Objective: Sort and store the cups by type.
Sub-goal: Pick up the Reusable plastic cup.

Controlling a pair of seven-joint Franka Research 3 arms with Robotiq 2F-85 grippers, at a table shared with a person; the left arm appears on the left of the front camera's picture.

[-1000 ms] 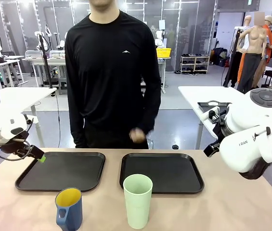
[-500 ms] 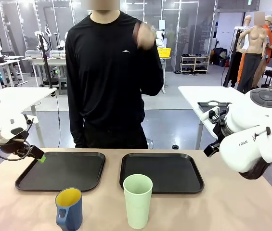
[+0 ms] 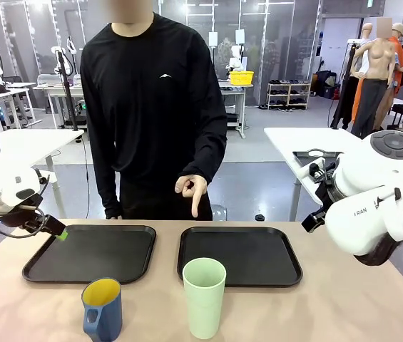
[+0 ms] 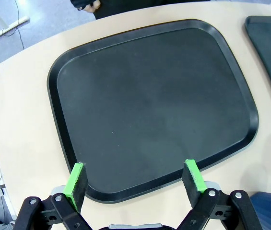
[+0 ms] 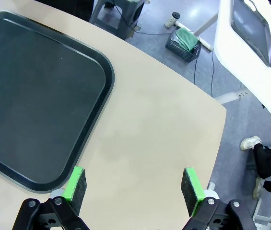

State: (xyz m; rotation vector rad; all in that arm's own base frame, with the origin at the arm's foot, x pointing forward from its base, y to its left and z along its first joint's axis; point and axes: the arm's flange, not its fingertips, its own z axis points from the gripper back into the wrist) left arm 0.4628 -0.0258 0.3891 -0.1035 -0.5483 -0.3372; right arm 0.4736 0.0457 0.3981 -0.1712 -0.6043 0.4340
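Person's hand (image 3: 191, 189) now lowered; cups and arms unmoved.
Half a second ago that hand was up at chest height; it now hangs with a finger pointing down, above the far edge of the right tray (image 3: 240, 253), and the person has shifted toward picture left. Left claw (image 4: 134, 172) stays spread wide and empty over the near rim of the left tray (image 3: 90, 253); right claw (image 5: 133, 175) likewise wide and empty over bare table (image 3: 344, 306) beside the right tray. Mint tumbler (image 3: 204, 296) stands upright on the tan table just before the right tray; blue mug (image 3: 103, 308), yellow inside, stands before the left tray. Behind: white tables, glass partitions, a yellow crate (image 3: 242, 77).
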